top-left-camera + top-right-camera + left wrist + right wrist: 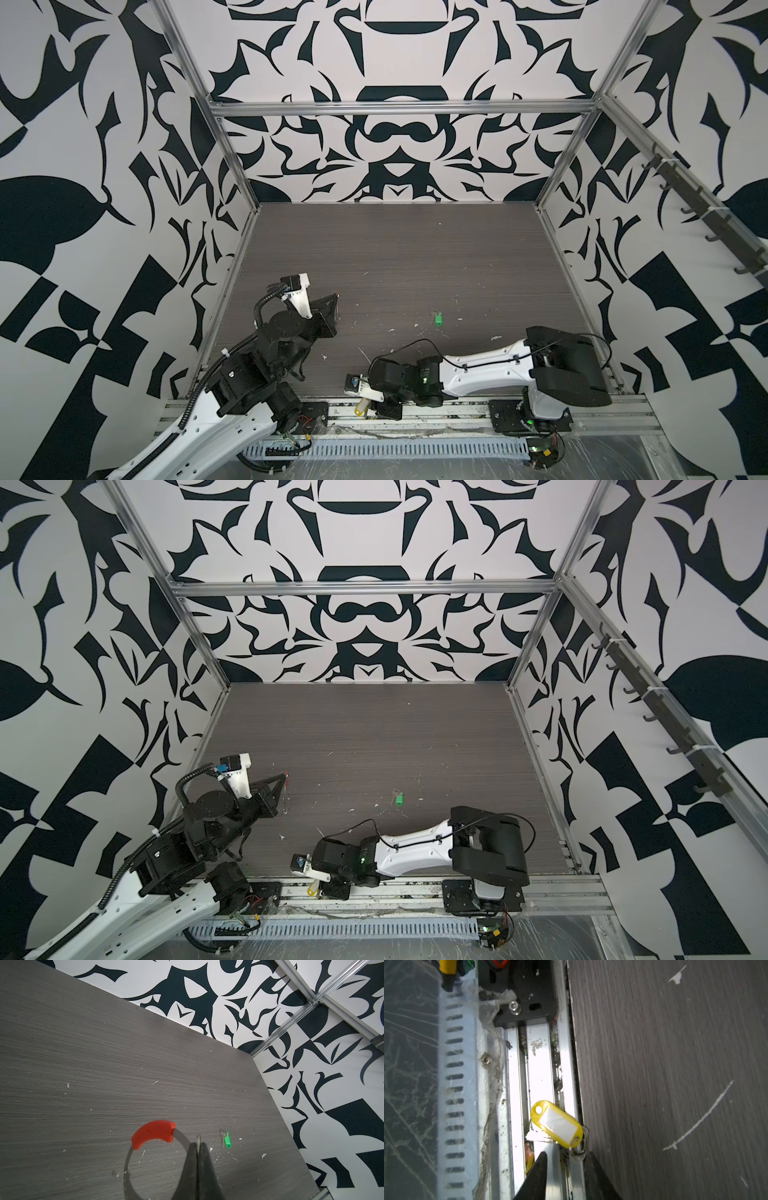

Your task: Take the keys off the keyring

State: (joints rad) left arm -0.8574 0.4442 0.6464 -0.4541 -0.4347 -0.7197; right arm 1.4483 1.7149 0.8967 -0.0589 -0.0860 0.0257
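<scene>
While the keyring (pixel 153 1132) is clamped by the left gripper (pixel 198 1145), green key (pixel 225 1139) and yellow key (pixel 556 1124) are seen detached; right gripper (pixel 566 1154) is parted.

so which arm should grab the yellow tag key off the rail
Right. The right gripper sits over the yellow-tagged key on the rail, jaws open at its ring end. The left gripper is shut on the keyring.

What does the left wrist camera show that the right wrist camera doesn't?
Only the left wrist view: the keyring, pinched in the shut left hand, and the green-tagged key lying loose on the table. Only the right wrist view: the yellow-tagged key on the metal rail at the table's edge, with the right hand open around its ring end. Both: the grey wood-grain table with white flecks.
</scene>
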